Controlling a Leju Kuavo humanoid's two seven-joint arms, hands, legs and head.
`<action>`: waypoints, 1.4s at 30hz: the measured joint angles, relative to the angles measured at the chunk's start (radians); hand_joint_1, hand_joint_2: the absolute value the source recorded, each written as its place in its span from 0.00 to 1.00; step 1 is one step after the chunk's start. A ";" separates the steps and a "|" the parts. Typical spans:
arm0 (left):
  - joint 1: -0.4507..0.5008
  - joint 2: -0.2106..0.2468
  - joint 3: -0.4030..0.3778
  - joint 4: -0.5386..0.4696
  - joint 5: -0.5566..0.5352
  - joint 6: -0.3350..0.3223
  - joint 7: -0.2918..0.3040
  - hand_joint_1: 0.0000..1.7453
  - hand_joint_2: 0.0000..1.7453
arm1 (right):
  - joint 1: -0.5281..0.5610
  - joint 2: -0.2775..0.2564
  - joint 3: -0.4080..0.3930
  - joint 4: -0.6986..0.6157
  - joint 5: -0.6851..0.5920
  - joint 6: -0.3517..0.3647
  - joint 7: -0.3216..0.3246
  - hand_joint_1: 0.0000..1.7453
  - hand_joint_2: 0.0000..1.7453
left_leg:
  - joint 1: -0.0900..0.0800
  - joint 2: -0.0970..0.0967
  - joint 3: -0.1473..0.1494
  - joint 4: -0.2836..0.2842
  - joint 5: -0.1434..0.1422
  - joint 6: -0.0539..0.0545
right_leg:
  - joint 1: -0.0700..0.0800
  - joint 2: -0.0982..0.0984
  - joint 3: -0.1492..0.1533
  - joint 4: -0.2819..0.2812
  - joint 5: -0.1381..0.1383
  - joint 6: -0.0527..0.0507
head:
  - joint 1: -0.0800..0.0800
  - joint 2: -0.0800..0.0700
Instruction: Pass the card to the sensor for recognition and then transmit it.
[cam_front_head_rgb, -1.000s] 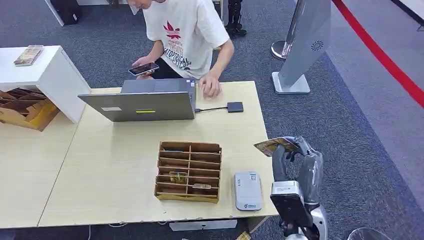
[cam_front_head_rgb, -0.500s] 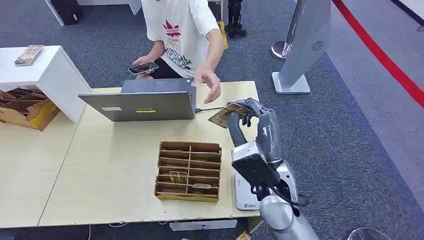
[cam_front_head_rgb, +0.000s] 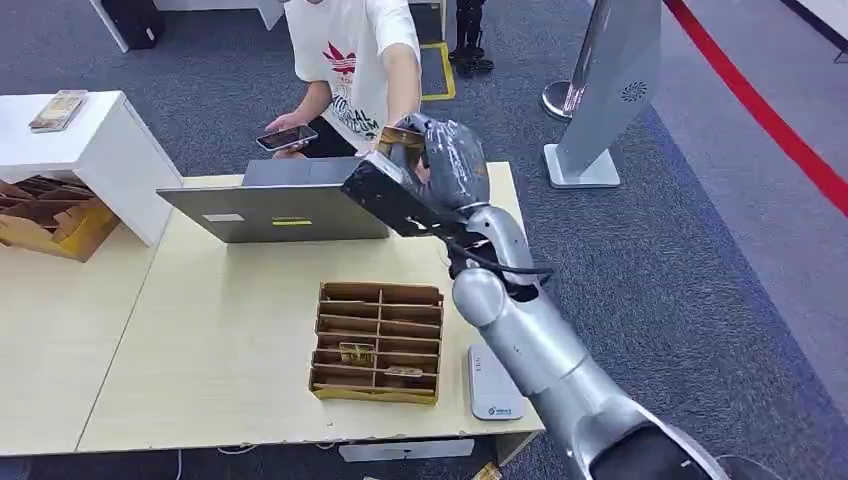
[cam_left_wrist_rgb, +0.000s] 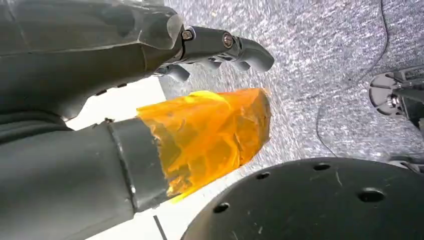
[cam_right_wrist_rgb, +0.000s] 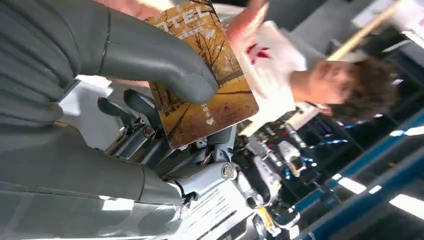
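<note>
We are now holding the card (cam_right_wrist_rgb: 202, 75), pinched under our right hand's (cam_front_head_rgb: 445, 160) thumb, up at twelve o'clock near the person's hand (cam_right_wrist_rgb: 245, 22), having swung it away from the sensor (cam_front_head_rgb: 493, 385); handover is starting.

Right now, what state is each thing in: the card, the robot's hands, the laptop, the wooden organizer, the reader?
card: held up by right hand
left hand: holds nothing
laptop: open
wooden organizer: mostly bare, small items in two slots
card reader: flat on table
</note>
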 joint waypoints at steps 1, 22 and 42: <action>-0.001 0.002 -0.005 0.000 -0.002 -0.001 0.001 0.00 0.00 | -0.018 0.005 0.000 0.039 0.020 -0.004 0.003 1.00 1.00 | 0.000 0.000 0.000 0.000 0.000 0.000 | 0.000 0.000 0.000 0.000 0.000 0.000 | 0.000 0.000; 0.001 0.004 -0.034 -0.003 0.056 0.000 -0.001 0.00 0.00 | 0.082 0.032 0.037 0.087 -0.005 0.039 -0.067 0.00 1.00 | 0.000 0.000 0.000 0.000 -0.001 0.000 | 0.000 0.000 -0.001 0.000 -0.001 0.000 | 0.000 0.000; 0.026 -0.021 0.019 -0.002 0.208 0.026 -0.024 0.00 0.00 | 0.549 -0.092 0.129 -0.461 -0.341 0.041 -0.169 0.62 1.00 | 0.000 0.000 -0.001 0.000 -0.002 0.000 | 0.000 0.000 -0.002 -0.001 -0.001 0.001 | 0.000 0.000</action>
